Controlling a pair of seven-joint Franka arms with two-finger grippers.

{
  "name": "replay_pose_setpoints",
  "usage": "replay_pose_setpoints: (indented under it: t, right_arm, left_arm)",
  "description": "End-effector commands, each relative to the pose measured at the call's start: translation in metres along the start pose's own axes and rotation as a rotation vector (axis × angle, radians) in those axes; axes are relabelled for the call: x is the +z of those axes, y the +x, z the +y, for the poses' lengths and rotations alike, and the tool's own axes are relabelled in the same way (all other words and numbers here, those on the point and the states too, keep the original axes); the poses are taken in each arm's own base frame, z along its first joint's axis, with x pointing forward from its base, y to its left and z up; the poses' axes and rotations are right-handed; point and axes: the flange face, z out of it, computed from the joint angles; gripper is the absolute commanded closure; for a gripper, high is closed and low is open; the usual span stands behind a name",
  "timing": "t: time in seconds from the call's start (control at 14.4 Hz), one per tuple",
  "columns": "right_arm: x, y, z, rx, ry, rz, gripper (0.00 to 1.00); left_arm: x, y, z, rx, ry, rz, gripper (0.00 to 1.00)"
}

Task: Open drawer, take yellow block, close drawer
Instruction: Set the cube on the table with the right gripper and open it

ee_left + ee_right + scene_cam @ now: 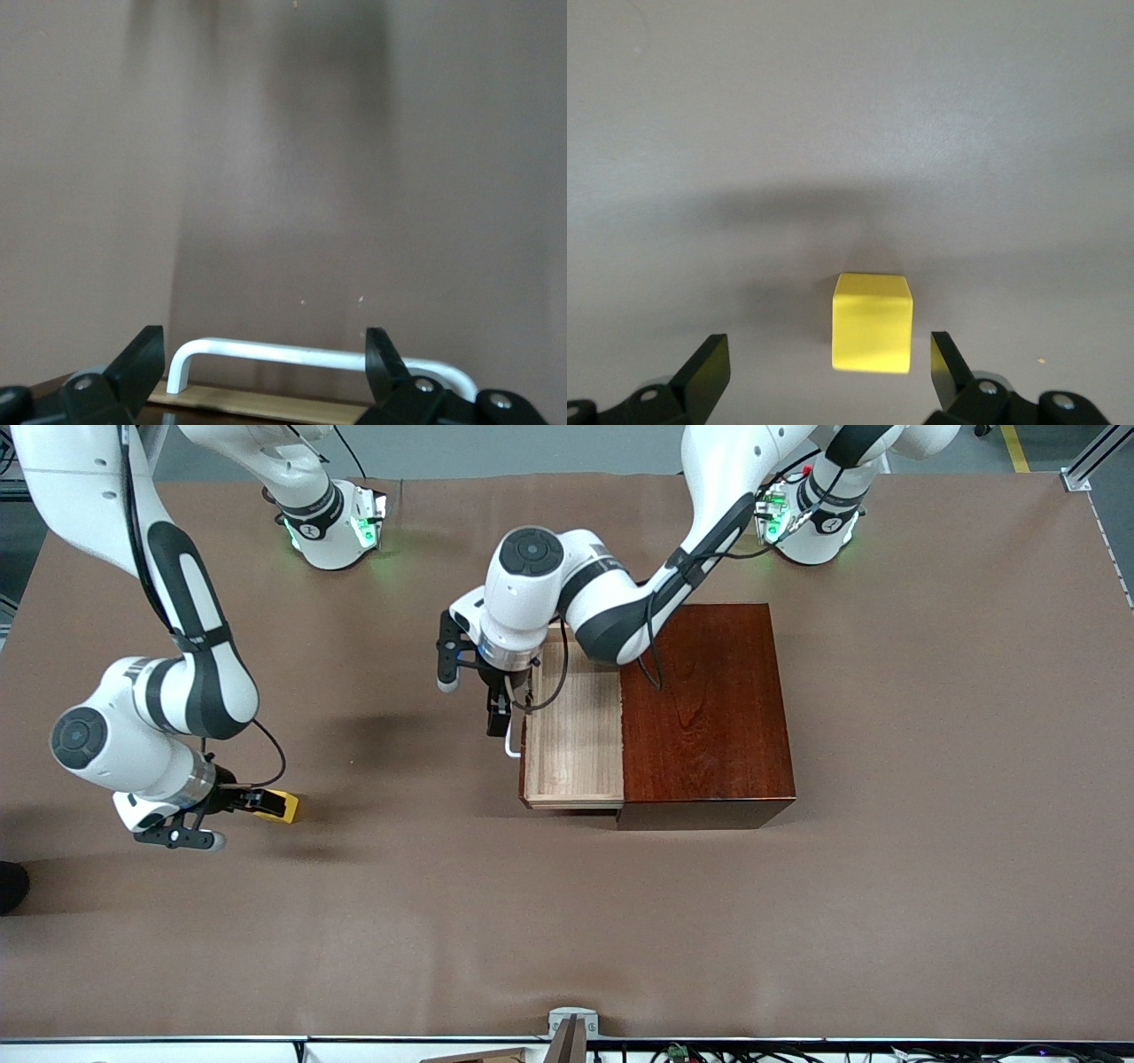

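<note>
My right tool [266, 803] is wide open above the yellow block [282, 806], holding nothing. My open left tool [498, 722] sits at the drawer [574, 735] handle; next I push it shut toward three o'clock.

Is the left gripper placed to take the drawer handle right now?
Probably not: the left gripper is open, its fingers spread along and above the white handle of the open drawer, with nothing between them.

Brown table [567, 921] carries wooden box [709, 708] (drawer [576, 735] open) and yellow block [285, 806].
</note>
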Motion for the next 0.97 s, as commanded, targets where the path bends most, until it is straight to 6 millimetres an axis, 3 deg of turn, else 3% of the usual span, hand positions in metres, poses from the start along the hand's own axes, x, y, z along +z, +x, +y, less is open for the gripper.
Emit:
replay_pose_setpoints:
  t: [0.0,0.35,0.76,0.9]
  right_arm:
    - [-0.052,-0.007,0.0,-0.034,-0.016,-0.016,0.0]
    - [-0.152,-0.021,-0.003,-0.039,0.003,-0.076,0.0]
    - [-0.235,-0.029,-0.009,-0.061,-0.016,-0.078,0.0]
    - [-0.252,-0.029,-0.01,-0.069,-0.035,-0.076,0.0]
  left_arm:
    - [0.01,-0.001,-0.005,0.044,0.026,-0.029,0.0]
    - [0.013,-0.008,0.001,0.04,-0.03,-0.104,0.0]
    - [0.008,-0.017,0.007,0.018,-0.104,-0.181,0.0]
    - [0.003,-0.024,0.004,0.013,-0.119,-0.227,0.0]
